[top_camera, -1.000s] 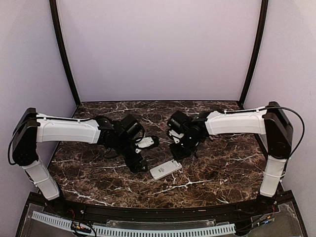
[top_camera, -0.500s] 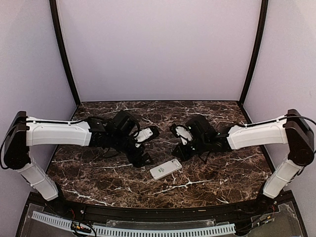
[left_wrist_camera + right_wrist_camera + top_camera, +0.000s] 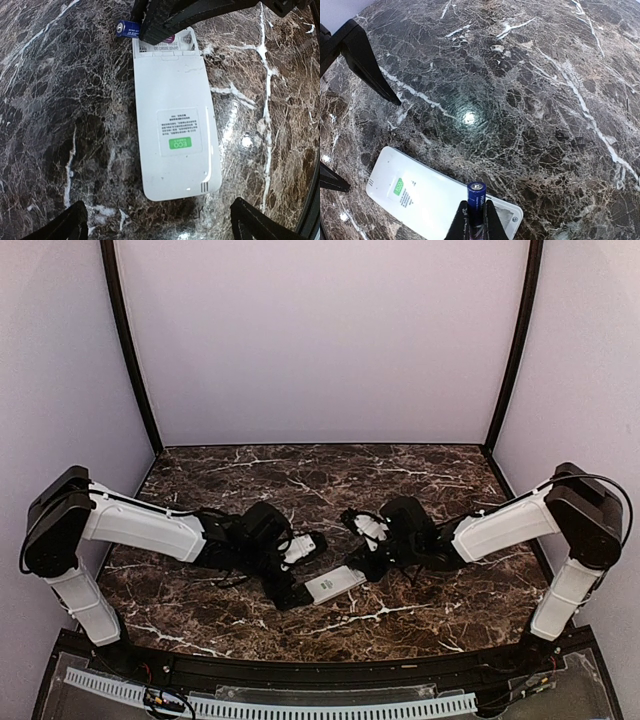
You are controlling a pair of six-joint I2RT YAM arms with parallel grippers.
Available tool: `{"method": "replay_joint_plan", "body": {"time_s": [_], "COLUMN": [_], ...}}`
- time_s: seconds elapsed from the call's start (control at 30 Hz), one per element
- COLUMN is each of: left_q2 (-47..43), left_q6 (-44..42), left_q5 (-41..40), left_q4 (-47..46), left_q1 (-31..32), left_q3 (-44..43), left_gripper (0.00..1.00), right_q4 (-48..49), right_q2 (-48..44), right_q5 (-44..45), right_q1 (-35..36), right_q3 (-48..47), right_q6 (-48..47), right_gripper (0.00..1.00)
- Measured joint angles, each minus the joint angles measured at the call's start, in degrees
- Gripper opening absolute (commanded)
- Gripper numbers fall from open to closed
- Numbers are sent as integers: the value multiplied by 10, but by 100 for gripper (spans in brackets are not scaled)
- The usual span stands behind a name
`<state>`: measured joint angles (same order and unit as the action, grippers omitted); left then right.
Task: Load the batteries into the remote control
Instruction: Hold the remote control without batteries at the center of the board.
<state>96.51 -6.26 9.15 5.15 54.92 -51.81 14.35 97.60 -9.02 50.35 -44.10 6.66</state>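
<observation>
Masking the open bay (partly) of the remote control: right gripper, battery.

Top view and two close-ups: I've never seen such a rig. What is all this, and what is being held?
Two robot arms are bolted to a dark marble table. The wide picture looks down from above; each close-up comes from a camera on one wrist. A white remote lies label side up, its battery slot uncovered. The right gripper is shut on a blue battery, holding it at that slot. The left gripper is open and empty, near the remote's other end.
</observation>
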Motion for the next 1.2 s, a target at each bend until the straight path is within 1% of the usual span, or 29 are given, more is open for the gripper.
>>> {"method": "replay_joint_plan", "body": {"time_s": [0.2, 0.4, 0.57, 0.7, 0.8, 0.93, 1.03, 1.2], "left_q2": [22, 40, 52, 55, 56, 60, 62, 68], "left_q6": [-3, -8, -2, 5, 8, 10, 9, 5], "left_q5": [-5, -44, -58, -60, -61, -63, -66, -67], "left_q4": [-35, -65, -83, -86, -88, -89, -90, -94], "left_q1": [5, 37, 39, 39, 39, 39, 39, 38], "left_q3": [10, 21, 14, 13, 12, 9, 6, 0], "left_gripper": [99, 96, 88, 82, 81, 85, 85, 78], "right_q4": [7, 7, 12, 35, 41, 47, 48, 48], "right_q2": [0, 0, 0, 0, 1, 1, 1, 1], "right_q5": [1, 1, 3, 5, 5, 5, 5, 5], "right_q1": [-5, -5, -5, -5, -5, -5, -5, -5], "right_q3": [9, 16, 37, 51, 52, 55, 55, 55], "right_q6": [-13, -19, -30, -36, -40, -42, -42, -45], "right_gripper": [0, 0, 0, 0, 0, 0, 0, 0]}}
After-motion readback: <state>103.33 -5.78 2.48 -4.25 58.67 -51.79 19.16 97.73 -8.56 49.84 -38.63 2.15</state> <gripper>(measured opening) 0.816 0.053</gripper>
